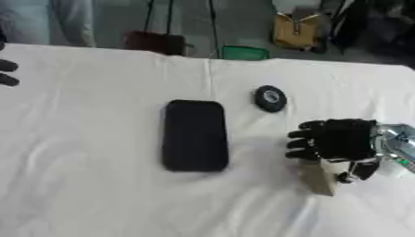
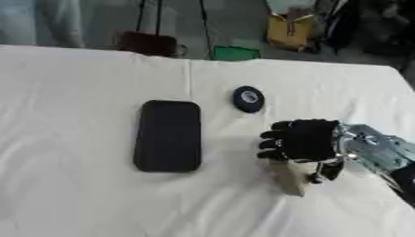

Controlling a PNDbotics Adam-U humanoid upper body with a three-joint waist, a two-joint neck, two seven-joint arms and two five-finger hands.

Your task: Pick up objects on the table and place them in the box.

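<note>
A black rectangular box [image 1: 194, 135] with rounded corners lies lengthwise in the middle of the white-clothed table [image 1: 89, 152]. A small round black disc [image 1: 270, 98] with a shiny centre sits just beyond its far right corner. My right hand [image 2: 304, 139] comes in from the right, to the right of the box, its fingers stretched out over a tan block [image 2: 292, 178] that shows beneath the palm, with the thumb against the block's right side. Only dark fingertips of my left hand [image 1: 6, 73] show at the left edge, far from the box.
Past the table's far edge [image 1: 243, 60], on the floor, stand a green item [image 1: 245, 53], a yellow-brown object [image 1: 297, 30] and a dark brown one [image 1: 154, 42]. The cloth is creased in front of the box.
</note>
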